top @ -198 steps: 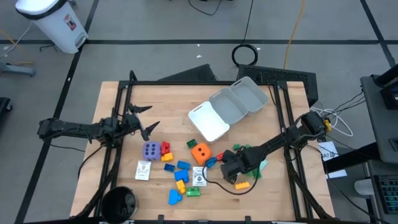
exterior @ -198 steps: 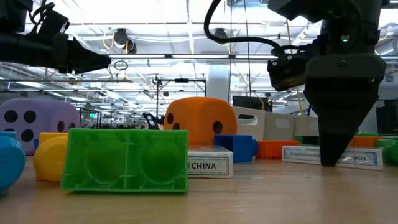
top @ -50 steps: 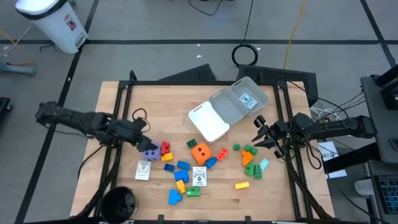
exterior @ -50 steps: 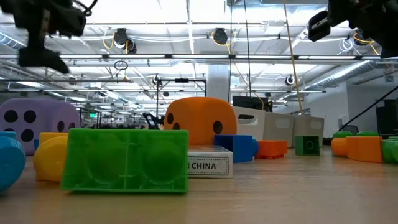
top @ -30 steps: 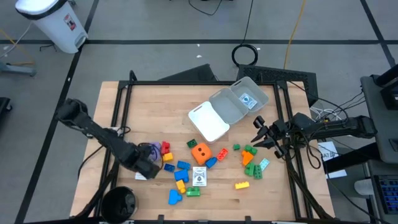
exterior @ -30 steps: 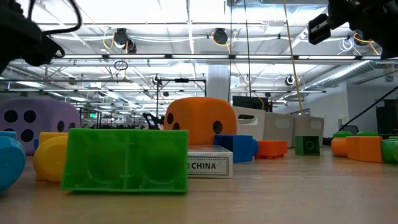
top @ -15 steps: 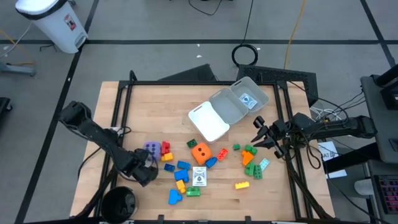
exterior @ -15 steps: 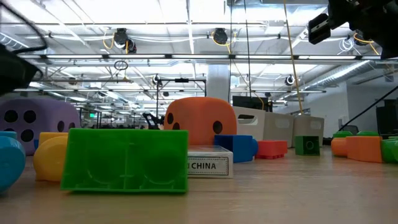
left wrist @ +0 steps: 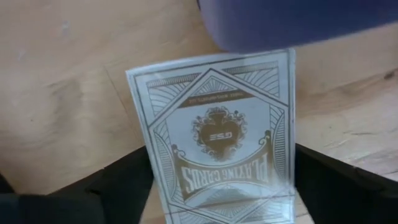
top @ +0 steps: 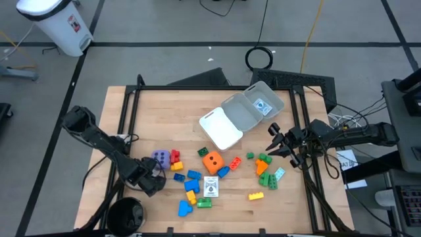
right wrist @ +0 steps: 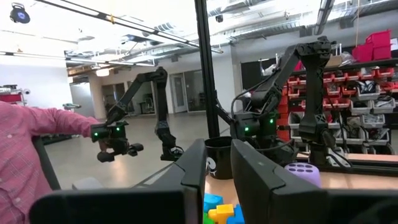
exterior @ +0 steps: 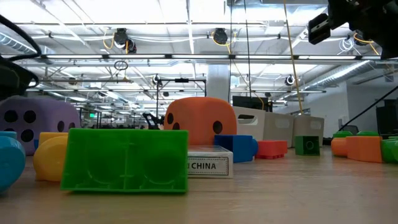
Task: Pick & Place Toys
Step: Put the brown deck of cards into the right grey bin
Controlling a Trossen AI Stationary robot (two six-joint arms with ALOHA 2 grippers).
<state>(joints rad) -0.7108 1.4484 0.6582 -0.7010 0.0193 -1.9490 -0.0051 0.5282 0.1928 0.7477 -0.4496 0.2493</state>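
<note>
The white card pack (left wrist: 217,137) lying on the table under the left wrist camera carries gold print on its face: "PLAYING CARDS" in an arched band, reading upside down in that view, and above it a small ornate emblem with "ESO" at its centre. A further line of tiny lettering sits along the inner frame but is too fine to read.

In the low view, another white card box (exterior: 209,165) lying flat behind the green brick (exterior: 125,159) shows the word "CHINA" on its near side edge.
</note>
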